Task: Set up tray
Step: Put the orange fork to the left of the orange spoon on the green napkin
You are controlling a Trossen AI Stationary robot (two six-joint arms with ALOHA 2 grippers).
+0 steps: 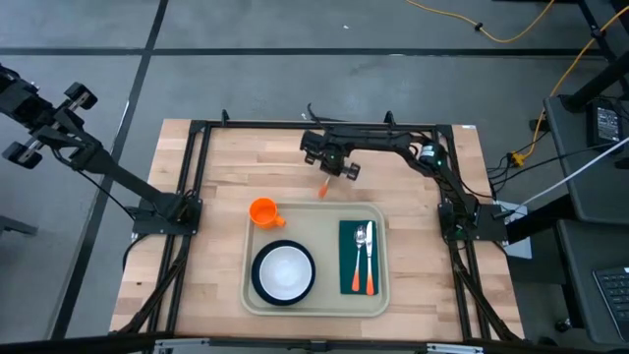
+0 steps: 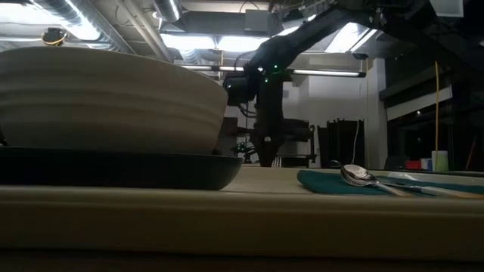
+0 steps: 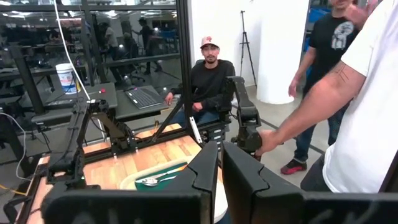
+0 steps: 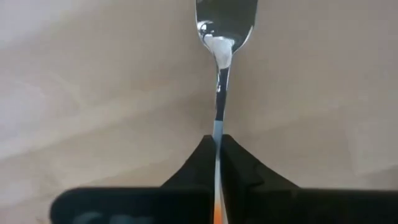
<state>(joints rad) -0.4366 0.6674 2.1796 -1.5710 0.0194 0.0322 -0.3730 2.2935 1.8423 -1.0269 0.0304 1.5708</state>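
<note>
In the high view the wooden counter (image 1: 226, 167) lies bare across its upper half and along its left side, with a black frame running round its edges, so the widest open room sits in the upper left and left of the frame. The tray (image 1: 316, 218) sits in the lower middle of that view, its lower rim close to the counter's near edge. On it a dark plate with a white bowl (image 1: 285, 270) fills the lower left part, an orange cup (image 1: 262, 211) stands at its upper left corner, and a dark green napkin (image 1: 362, 258) covers its right part, carrying a spoon (image 1: 361, 246) and a knife (image 1: 370, 258) with orange handles, lying side by side. The right gripper (image 1: 334, 165) reaches in from the right to the upper middle of the frame, just above the tray's upper rim; its jaws are pressed together on the thin handle of a fork (image 4: 219, 81), whose silver head points away from the wrist over the bare wood. The left gripper (image 1: 49, 113) waits off the counter at the upper left of the frame, jaws nearly pressed together and holding nothing; people show in the room beyond it in its wrist view
</note>
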